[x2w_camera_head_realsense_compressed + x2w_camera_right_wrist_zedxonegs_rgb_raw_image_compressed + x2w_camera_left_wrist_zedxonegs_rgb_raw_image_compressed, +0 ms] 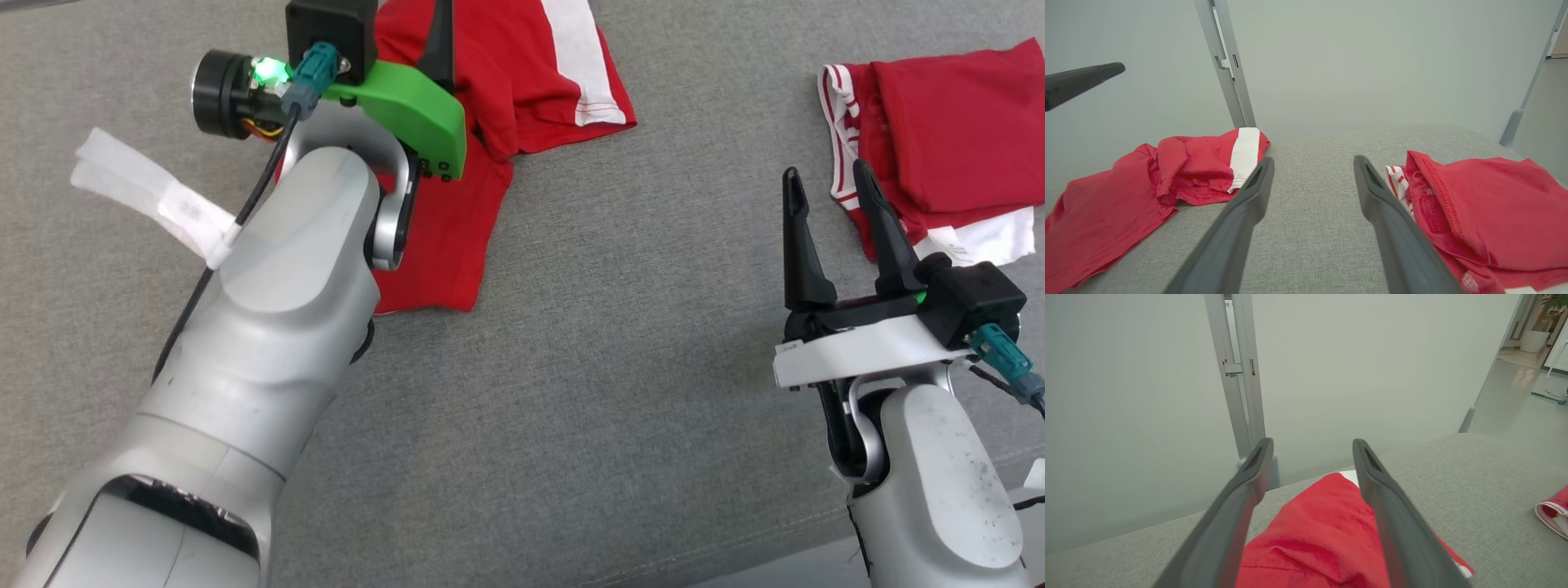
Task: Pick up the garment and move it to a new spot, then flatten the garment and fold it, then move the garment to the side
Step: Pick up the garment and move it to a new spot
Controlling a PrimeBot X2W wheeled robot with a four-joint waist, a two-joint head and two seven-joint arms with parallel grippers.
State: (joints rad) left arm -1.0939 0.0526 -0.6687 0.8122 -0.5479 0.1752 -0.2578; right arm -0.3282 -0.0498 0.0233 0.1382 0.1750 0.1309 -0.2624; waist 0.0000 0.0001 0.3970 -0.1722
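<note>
A red garment [531, 82] with a white band lies rumpled on the grey cushion at the upper left, part of it running under my left arm. My left gripper [1312, 449] hovers open just above it, with the red cloth [1310, 535] lying loose below and between the fingers and nothing gripped. One dark left finger [441, 41] shows above the green wrist mount. My right gripper [824, 196] stands open over bare cushion at the right. In the right wrist view the same garment [1167, 179] lies to the left of the open right gripper [1312, 161].
A second red garment [955, 139] with white trim lies folded at the far right, just beyond my right fingertips, and shows again [1474, 204] beside the right finger. Grey cushion [637, 327] spreads between the two. A pale wall with a metal post [1237, 375] stands behind the cushion's far edge.
</note>
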